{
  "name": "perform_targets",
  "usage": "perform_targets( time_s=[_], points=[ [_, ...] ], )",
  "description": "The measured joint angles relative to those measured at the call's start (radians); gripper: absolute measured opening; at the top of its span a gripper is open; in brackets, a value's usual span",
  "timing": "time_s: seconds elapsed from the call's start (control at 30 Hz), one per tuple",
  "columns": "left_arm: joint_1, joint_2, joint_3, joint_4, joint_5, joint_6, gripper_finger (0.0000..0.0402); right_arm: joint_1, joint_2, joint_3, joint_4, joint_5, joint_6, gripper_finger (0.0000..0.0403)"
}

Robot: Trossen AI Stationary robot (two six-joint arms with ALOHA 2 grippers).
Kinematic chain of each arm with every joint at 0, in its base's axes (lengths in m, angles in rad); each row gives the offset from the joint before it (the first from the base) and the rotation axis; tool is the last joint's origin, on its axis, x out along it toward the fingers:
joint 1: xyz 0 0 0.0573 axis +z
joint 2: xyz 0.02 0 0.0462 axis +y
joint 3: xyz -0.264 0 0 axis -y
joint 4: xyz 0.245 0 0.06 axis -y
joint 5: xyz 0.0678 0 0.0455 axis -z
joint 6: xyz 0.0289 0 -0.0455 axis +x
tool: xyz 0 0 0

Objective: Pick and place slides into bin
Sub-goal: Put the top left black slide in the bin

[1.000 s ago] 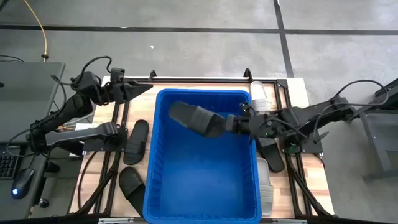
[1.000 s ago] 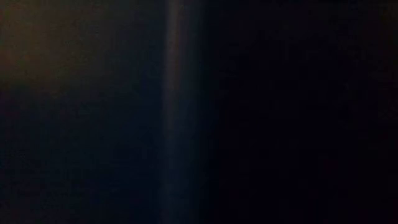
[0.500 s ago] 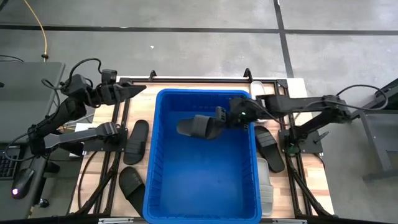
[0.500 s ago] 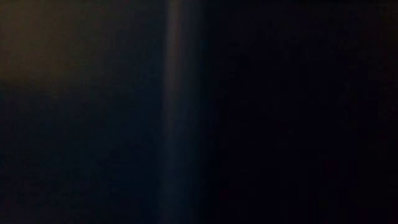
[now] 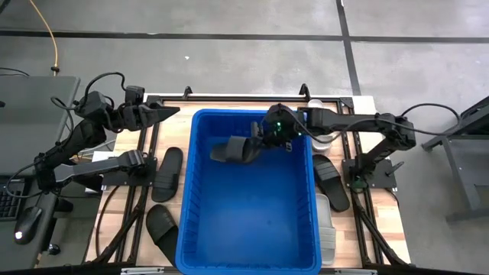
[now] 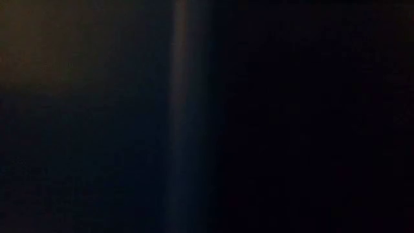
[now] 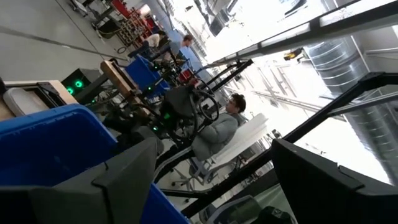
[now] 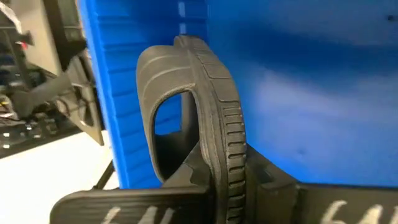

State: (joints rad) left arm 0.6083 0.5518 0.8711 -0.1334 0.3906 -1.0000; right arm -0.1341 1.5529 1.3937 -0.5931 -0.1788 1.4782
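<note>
The blue bin point(image 5: 244, 206) stands mid-table. My right gripper point(image 5: 262, 140) reaches in over the bin's far part, shut on a black slide point(image 5: 233, 149); the right wrist view shows that slide point(image 8: 186, 106) against the bin's blue wall point(image 8: 323, 93). At the table's far left my left gripper point(image 5: 166, 111) hangs raised and open, touching nothing. Two black slides point(image 5: 168, 173) point(image 5: 162, 224) lie sole-down on the table left of the bin. The low view is dark. My right gripper pinches one end of the slide's sole point(image 8: 225, 177) between its two fingers point(image 8: 124, 205). It comes from the table's right, slanting down. The slide is held roughly sole-down, strap arch point(image 8: 163, 74) upward, reaching away from the fingers toward the table's left, inside the bin's outline.
Right of the bin lie a black slide point(image 5: 331, 180) and a pale one point(image 5: 325, 223); another pale one point(image 5: 318, 114) sits at the far right corner. Dark frame rails point(image 5: 145, 191) run along both sides of the bin. People show in the room beyond point(image 7: 224, 124).
My right gripper has swung toward the table's left and sunk into the bin with the black slide. Its wrist has turned, so the slide has come round and sits lower. It has stayed shut.
</note>
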Motion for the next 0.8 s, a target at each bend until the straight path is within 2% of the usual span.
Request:
perform_targets(
  time_s=[0.23, 0.43, 0.63, 0.8],
  points=[
    [0.000, 0.000, 0.000, -0.001, 0.003, 0.000, 0.0303, -0.022, 0.080, 0.000, -0.012, -0.144, -0.002, 0.0007],
    [0.000, 0.000, 0.000, -0.016, 0.013, 0.007, 0.0303, -0.024, 0.146, 0.000, 0.068, -0.138, -0.008, 0.0007],
    [0.000, 0.000, 0.000, -0.066, 0.021, 0.008, 0.0303, -0.057, 0.220, 0.000, 0.057, -0.193, -0.041, 0.0008],
    [0.000, 0.000, 0.000, -0.078, 0.041, 0.008, 0.0303, -0.074, 0.235, 0.000, 0.039, -0.181, -0.068, 0.0007]
  ],
)
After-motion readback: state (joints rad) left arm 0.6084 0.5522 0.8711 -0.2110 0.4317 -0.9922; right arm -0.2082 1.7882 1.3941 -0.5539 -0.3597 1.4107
